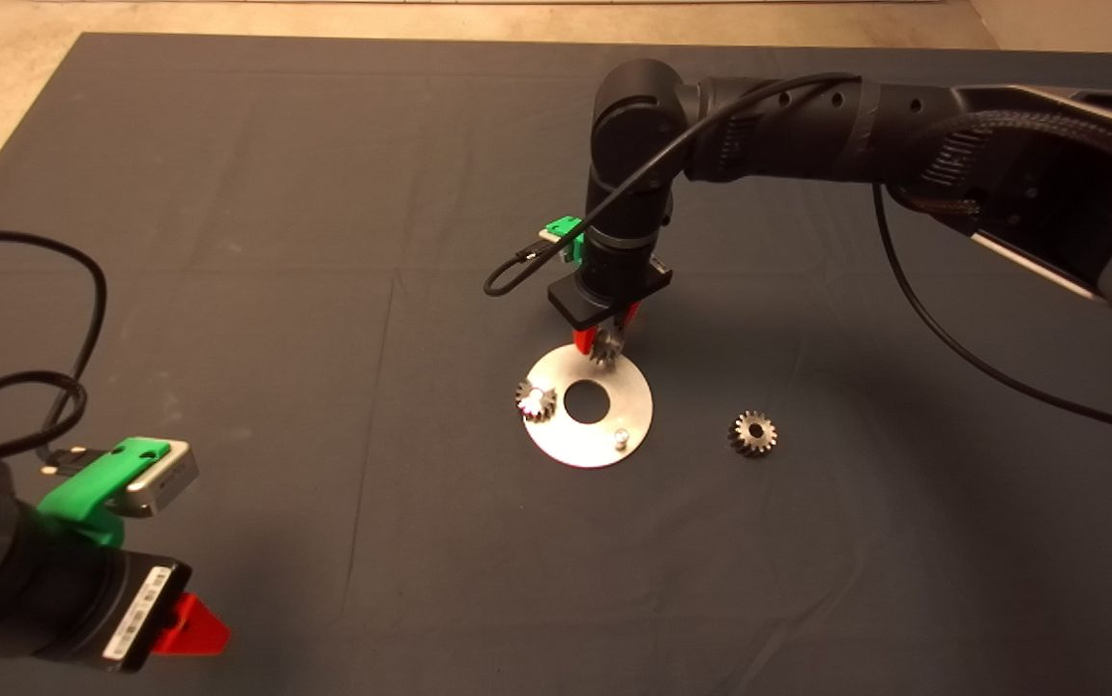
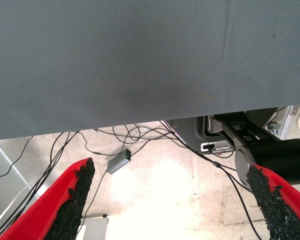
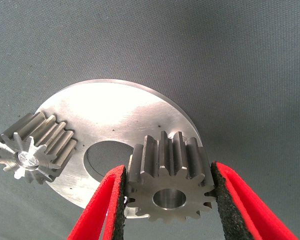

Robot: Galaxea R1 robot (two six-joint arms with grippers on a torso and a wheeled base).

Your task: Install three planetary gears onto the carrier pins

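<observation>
My right gripper clamps one gear by its teeth, bore facing down over the disc edge to meet a pin there, while my left gripper, open, waits aside.

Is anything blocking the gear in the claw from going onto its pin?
Nothing visible does. The right gripper holds the gear just over the far edge of the disc. Its pin is hidden under the gear. The gear already on a pin sits off to the side.
</observation>
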